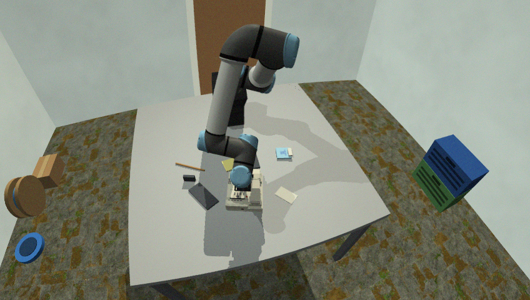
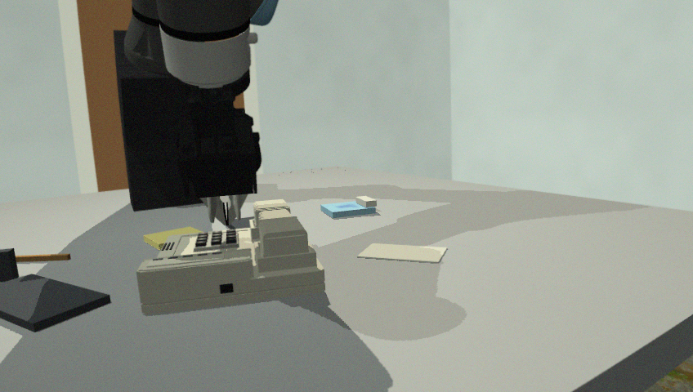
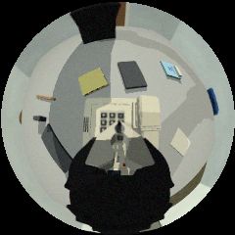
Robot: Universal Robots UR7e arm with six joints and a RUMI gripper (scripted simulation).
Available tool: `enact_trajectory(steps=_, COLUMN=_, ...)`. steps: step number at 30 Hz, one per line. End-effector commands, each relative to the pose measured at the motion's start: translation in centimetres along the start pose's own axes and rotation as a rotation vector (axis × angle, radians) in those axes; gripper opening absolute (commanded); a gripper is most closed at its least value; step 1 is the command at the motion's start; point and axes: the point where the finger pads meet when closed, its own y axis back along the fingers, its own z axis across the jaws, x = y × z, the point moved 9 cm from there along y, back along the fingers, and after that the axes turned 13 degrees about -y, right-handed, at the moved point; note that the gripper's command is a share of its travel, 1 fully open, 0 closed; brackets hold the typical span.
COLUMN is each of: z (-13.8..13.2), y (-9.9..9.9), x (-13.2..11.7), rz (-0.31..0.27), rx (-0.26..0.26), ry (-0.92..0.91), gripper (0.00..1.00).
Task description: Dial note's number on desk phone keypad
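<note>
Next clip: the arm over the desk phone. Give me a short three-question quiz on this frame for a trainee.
1. True or false: the handset lies in its cradle on the phone.
2. The gripper is: A) open wide, B) shut and empty, C) shut on a key.
3. Which flat thing lies on the table on the handset side of the phone, nearest to it?

Key
1. True. It rests on the phone beside the keypad.
2. B. The fingers are together, pointing down over the far edge of the keypad, with nothing between them.
3. The cream card; the blue pad lies farther back.
</note>
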Motion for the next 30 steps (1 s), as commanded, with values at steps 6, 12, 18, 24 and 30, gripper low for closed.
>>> enact_trajectory(steps=6, z=-0.8, y=1.2, x=-2.0, rz=-0.002, rx=0.0, ry=-0.002, gripper=0.0)
enact_trajectory(steps=12, z=-1.0, y=1.5, x=-2.5, rz=-0.002, rx=0.0, ry=-0.002, gripper=0.0)
enact_trajectory(steps=18, z=-0.9, y=1.3, x=-2.6, rz=-0.003, rx=0.0, ry=0.0, gripper=0.0)
enact_trajectory(steps=24, z=-0.7, y=0.9, x=-2.8, rz=-0.003, rx=0.0, ry=0.001, gripper=0.0)
enact_trajectory(steps=30, z=-0.7, y=0.6, x=-3.0, rz=-0.003, rx=0.0, ry=0.001, gripper=0.0)
